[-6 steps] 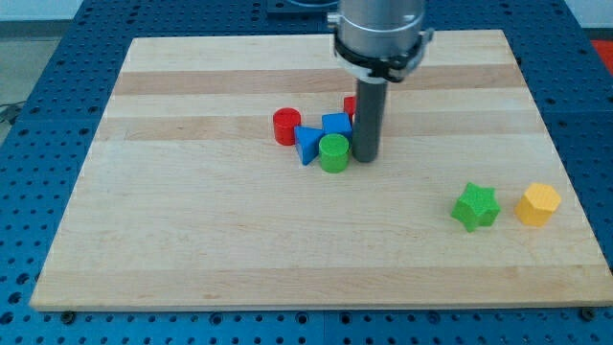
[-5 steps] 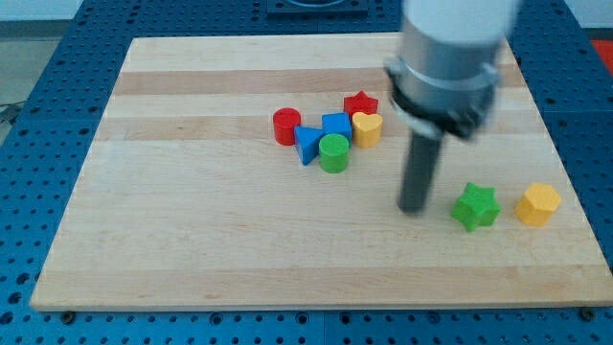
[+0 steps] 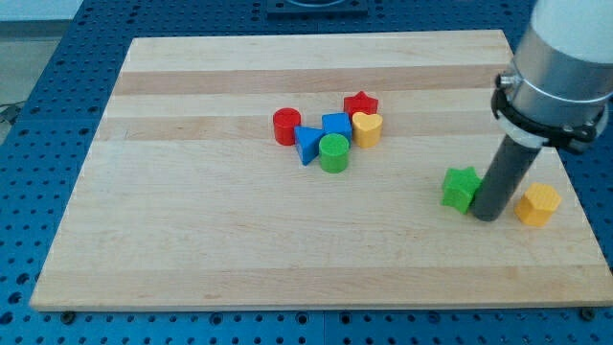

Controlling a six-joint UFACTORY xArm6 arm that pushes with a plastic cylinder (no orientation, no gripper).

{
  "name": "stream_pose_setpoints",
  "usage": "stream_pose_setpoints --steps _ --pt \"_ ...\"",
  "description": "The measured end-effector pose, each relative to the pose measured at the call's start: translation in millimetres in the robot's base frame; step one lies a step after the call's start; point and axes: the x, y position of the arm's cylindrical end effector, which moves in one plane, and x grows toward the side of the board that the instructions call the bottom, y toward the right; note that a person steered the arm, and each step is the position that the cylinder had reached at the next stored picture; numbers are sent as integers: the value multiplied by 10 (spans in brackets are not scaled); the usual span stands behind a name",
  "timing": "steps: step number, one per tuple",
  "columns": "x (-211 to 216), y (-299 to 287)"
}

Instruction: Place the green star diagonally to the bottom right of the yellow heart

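Note:
The green star (image 3: pixel 461 187) lies on the wooden board toward the view's right, below and right of the block cluster. The yellow heart (image 3: pixel 367 127) sits at the right end of that cluster near the board's middle. My tip (image 3: pixel 488 217) stands right against the star's right side, between it and a yellow hexagon (image 3: pixel 537 204). The rod hides part of the star's right edge.
Around the heart lie a red star (image 3: pixel 360 103), a blue cube (image 3: pixel 335 124), a green cylinder (image 3: pixel 333 152), a blue triangle (image 3: pixel 306 143) and a red cylinder (image 3: pixel 285 126). The board's right edge (image 3: pixel 551 144) runs close behind the rod.
My tip swept from the cluster rightward, passed around the green star to its right side, and the star has shifted a little to the left and up.

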Motion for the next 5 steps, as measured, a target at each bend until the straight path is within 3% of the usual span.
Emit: stream_pose_setpoints --steps 4,5 --pt "-741 -675" --pt "-189 -277"
